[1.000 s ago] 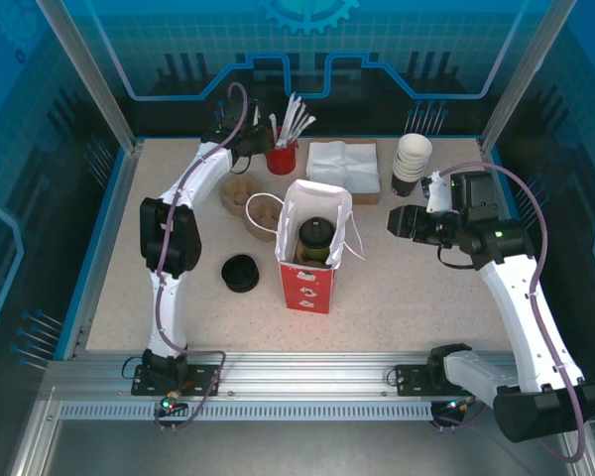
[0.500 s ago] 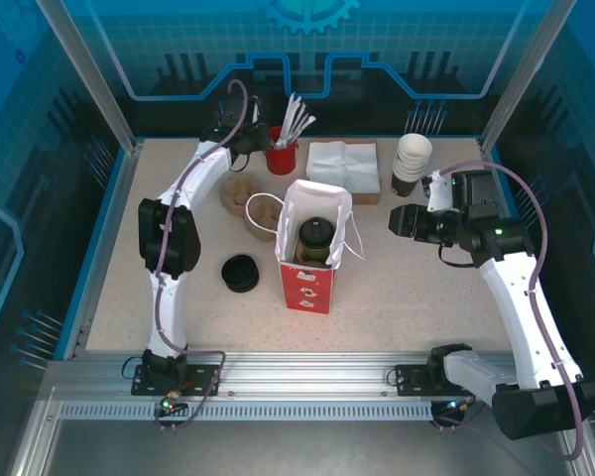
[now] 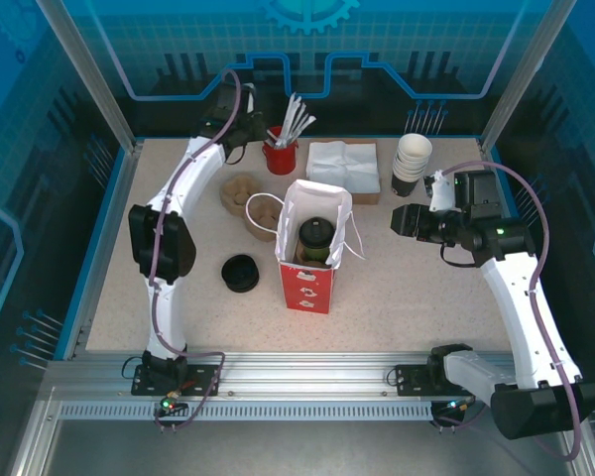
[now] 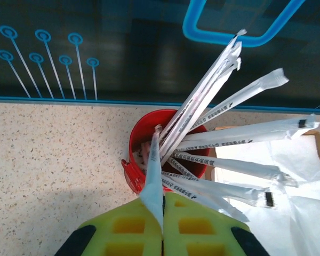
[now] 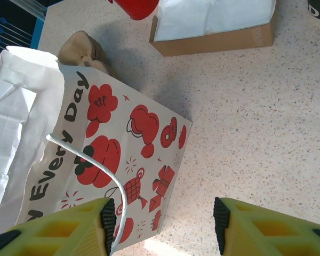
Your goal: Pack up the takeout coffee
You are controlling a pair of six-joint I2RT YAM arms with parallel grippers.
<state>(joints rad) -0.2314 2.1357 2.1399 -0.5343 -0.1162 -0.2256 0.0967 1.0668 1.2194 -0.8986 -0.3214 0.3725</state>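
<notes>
- Top view: coffee cup, olive-brown paper wall with a round black plastic lid, stands upright inside the open white paper bag on the speckled table. It is well apart from the left jaws, which are at the red cup of straws. The right jaws hover near the bag's right.
- Left wrist: left jaws pressed together, pinching one paper-wrapped straw.
- Right wrist: right jaws spread wide, facing the bag's red-printed side.

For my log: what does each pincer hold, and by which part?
Left pincer: one wrapped straw, pinched at its end away from the red cup. Right pincer: open, holds nothing.
</notes>
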